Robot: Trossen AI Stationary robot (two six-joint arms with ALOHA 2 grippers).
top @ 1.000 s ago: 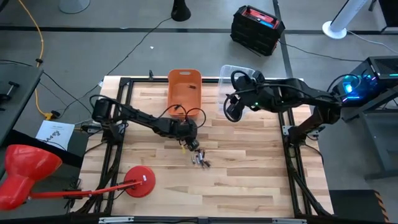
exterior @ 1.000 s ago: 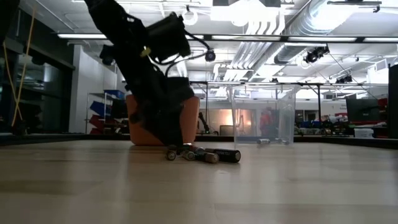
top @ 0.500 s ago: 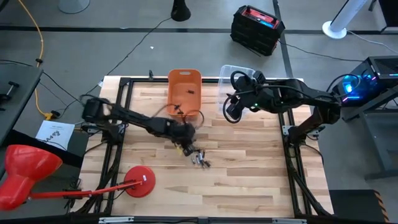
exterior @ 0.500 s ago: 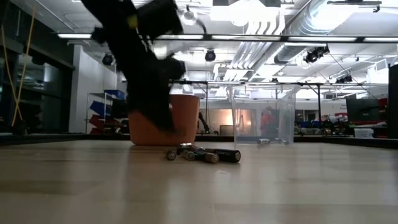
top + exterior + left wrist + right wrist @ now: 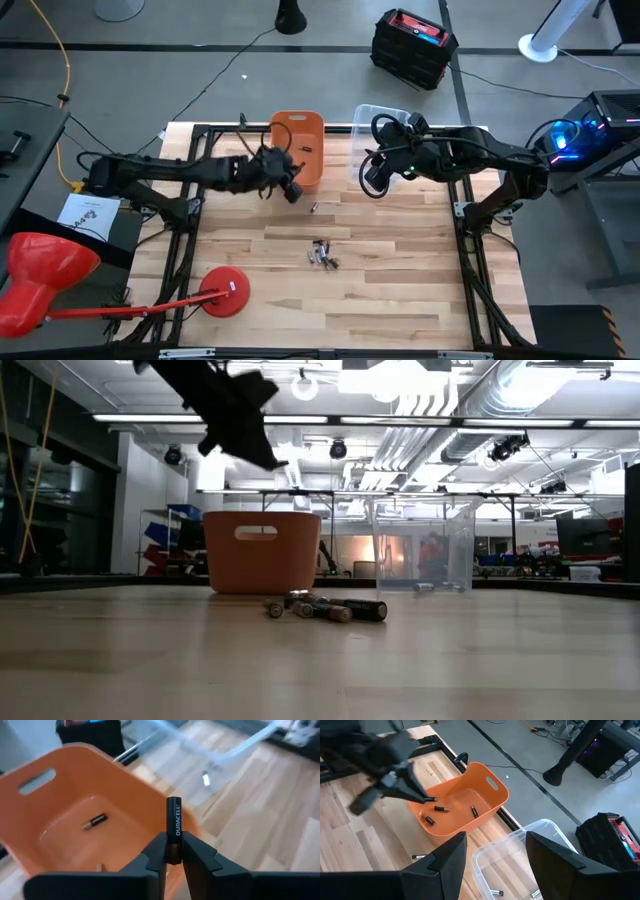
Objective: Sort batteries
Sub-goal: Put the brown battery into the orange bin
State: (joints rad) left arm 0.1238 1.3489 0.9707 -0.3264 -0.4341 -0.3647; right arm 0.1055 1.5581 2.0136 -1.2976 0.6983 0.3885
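So my left pincer (image 5: 173,851) just swung up from the pile of batteries (image 5: 322,255) mid-frame to the orange bin's (image 5: 297,127) rim, clamped on a Duracell cell (image 5: 173,822), drop's next I reckon.

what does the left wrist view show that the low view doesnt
Only the left wrist view: the left gripper shut on a black and copper Duracell battery, and a loose dark battery inside the orange plastic bin.

Only the low view: the cluster of small cylindrical batteries on the wooden table, and room ceiling lights.

Both: the orange bin, the clear plastic bin and the table.
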